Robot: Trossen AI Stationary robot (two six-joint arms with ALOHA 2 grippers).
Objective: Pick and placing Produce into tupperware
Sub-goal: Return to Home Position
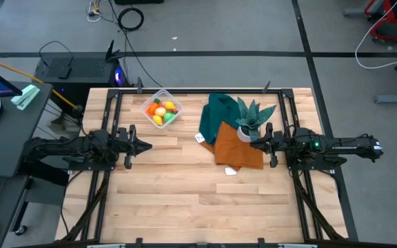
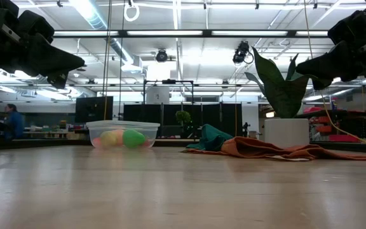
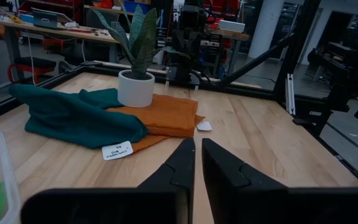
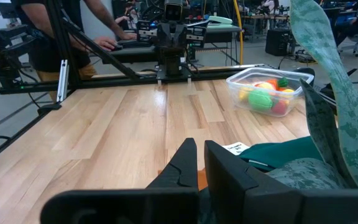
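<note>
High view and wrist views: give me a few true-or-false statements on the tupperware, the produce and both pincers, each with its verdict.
1. The produce lies inside the tupperware. True.
2. The left pincer holds a fruit. False: it is shut and empty, over bare wood.
3. The plant pot stands on the orange cloth. True.
4. The tupperware is on the right arm's side. False: it is on the left arm's side, near the far edge.
5. The right pincer is wide open. False: it is shut, beside the plant pot.
</note>
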